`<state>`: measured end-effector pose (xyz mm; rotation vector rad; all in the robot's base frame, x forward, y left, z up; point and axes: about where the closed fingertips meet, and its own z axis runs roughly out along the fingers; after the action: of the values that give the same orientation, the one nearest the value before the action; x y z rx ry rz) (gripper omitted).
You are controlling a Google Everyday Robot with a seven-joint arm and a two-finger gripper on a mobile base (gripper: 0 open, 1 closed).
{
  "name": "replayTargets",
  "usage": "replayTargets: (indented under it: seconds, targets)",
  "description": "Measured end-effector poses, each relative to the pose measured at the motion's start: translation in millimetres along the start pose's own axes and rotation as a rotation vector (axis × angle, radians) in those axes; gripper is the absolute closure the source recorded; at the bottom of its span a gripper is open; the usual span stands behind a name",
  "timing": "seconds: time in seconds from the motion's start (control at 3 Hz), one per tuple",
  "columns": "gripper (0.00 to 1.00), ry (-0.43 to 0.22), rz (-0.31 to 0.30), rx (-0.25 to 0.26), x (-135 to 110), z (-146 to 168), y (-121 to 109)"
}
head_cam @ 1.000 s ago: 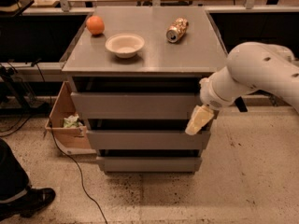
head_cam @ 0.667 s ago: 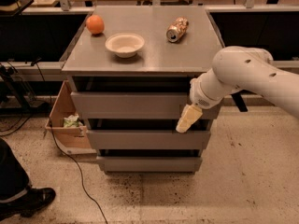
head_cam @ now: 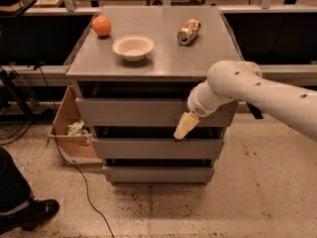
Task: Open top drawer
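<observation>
Top drawer (head_cam: 133,112) reads as shut: a wide grey front just under the worktop (head_cam: 163,68), flat, no handle, roughly in line with the middle drawer (head_cam: 158,148) and bottom drawer (head_cam: 158,174) below it. Tool (head_cam: 185,126) is at the lower edge of that front, right of centre, tip pointing down-left over the dark gap above the middle drawer. Whether it touches the panel I can't say. I also can't tell if the tool is apart or together, as it shows as one pale shape. Judgement: this is the approach/hook step, with no opening done yet. Risks from here: (1) there's nothing to grab, so purchase depends on catching the bottom lip, and a shallow catch likely slips off on the pull; (2) the tip sits right at the gap, so going a bit low could catch the middle drawer instead; (3) contact is off to the right, so the pull may skew the drawer and bind it; (4) a hard jerk could shake the cabinet, and the can (head_cam: 188,31) lying on its side on the worktop may roll, the orange (head_cam: 101,26) too, the bowl (head_cam: 132,47) less likely. Cardboard box (head_cam: 69,128) sits at the cabinet's left side, out of the pull path.
</observation>
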<state>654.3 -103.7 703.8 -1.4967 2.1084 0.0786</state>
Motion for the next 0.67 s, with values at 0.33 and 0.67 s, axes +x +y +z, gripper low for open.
replayTargets:
  seconds: [0.33,0.67]
  targets:
    - [0.00,-0.005,0.026,0.008,0.0,24.4,-12.5]
    - [0.16,-0.009,0.042,0.006,0.6,40.5,-16.2]
